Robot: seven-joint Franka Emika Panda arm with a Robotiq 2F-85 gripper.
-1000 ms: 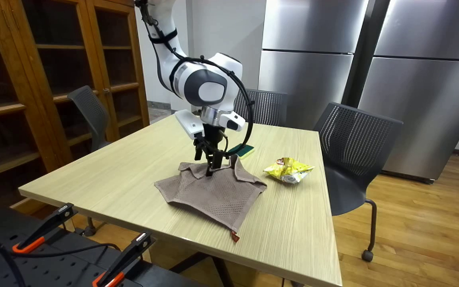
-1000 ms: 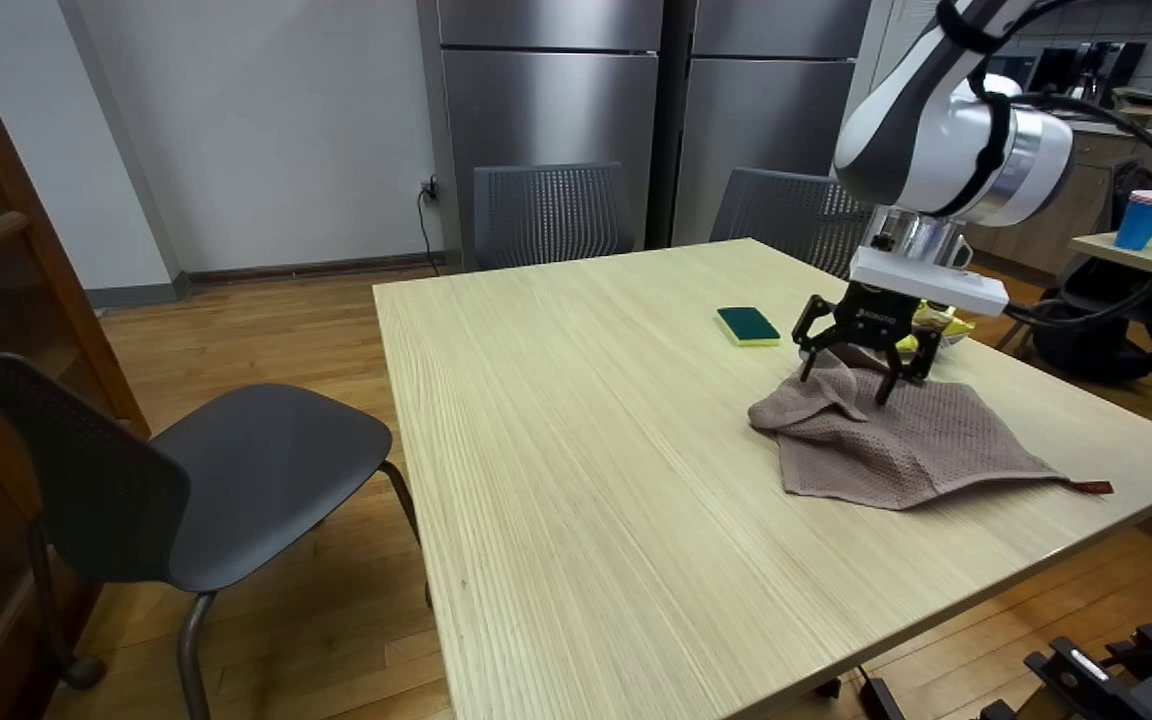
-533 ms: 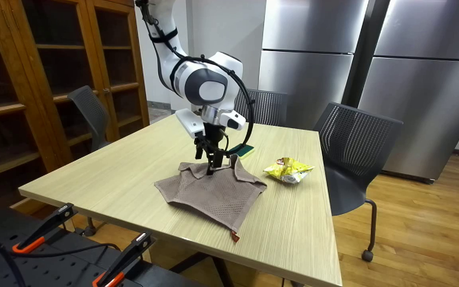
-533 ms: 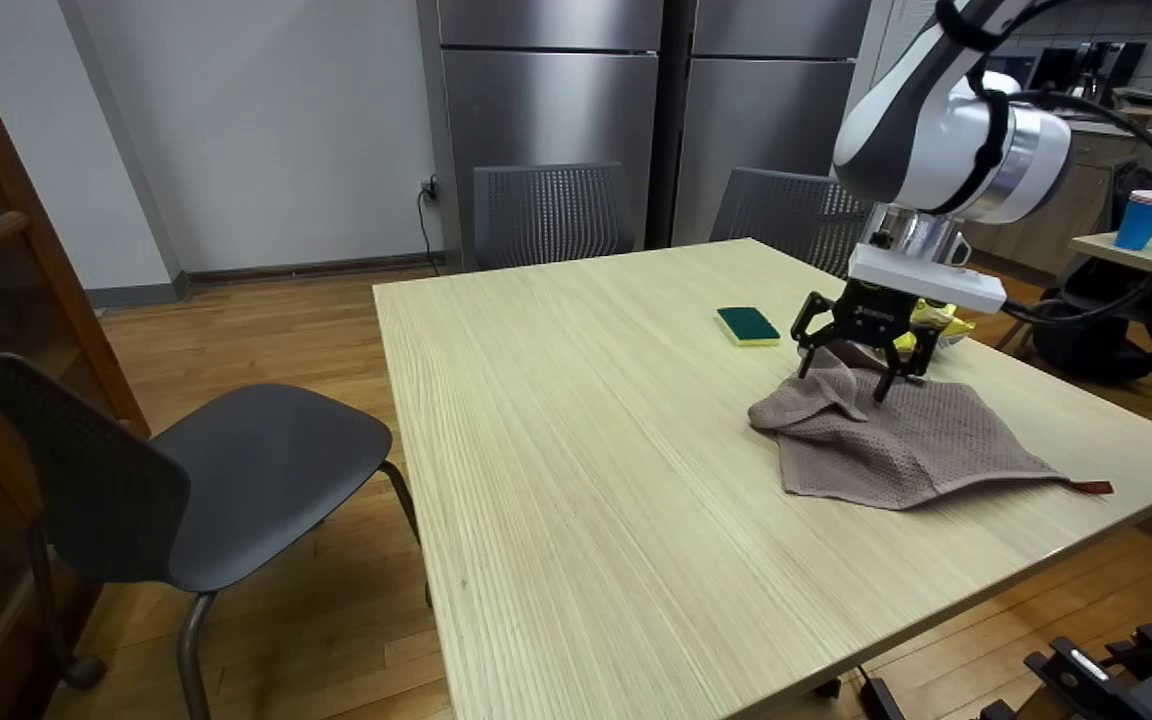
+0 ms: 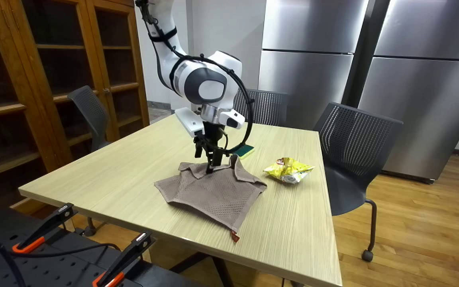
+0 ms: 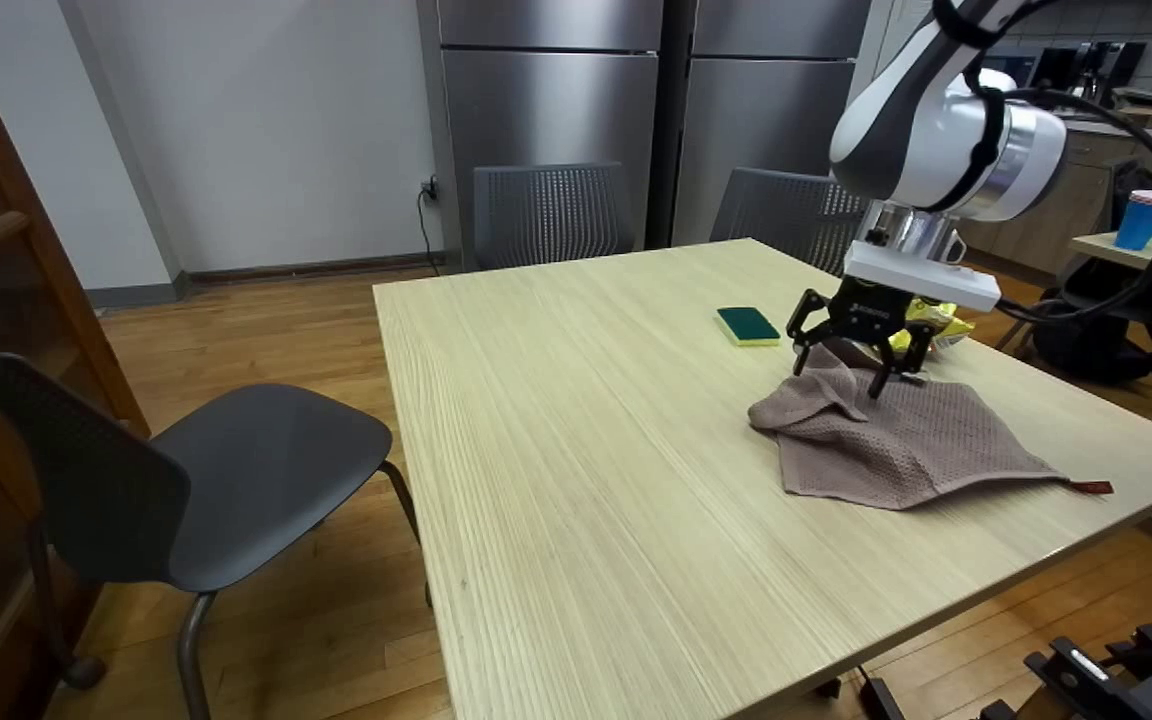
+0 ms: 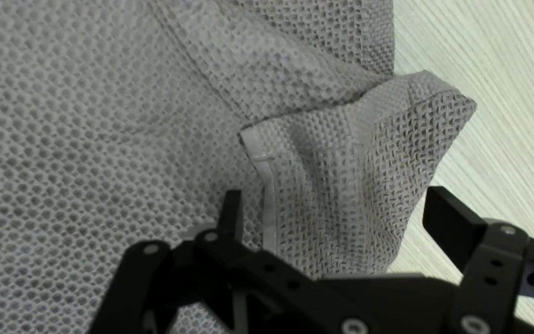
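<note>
Beneath the spread, empty claw (image 7: 334, 204), the waffle-weave towel (image 7: 109, 116) sprawls across the tabletop (image 7: 494, 83) toward nine o'clock in the wrist view; with fingers (image 7: 454, 227) straddling its folded flap (image 7: 327, 195), strictly vertical motion seems best, lest one tip snag the weave.

- And it's a wht arm (image 6: 948, 140) w/ dk-gry panels (image 5: 191, 87)!
- Blk cable (image 5: 249, 103) loops out wide, blk straps (image 5: 163, 37) on!
- Shiny slv collar (image 6: 908, 230), wht bar (image 6: 921, 277) below!
- Blk gripper (image 6: 838, 383), rnd mtl screws (image 7: 354, 326)!
</note>
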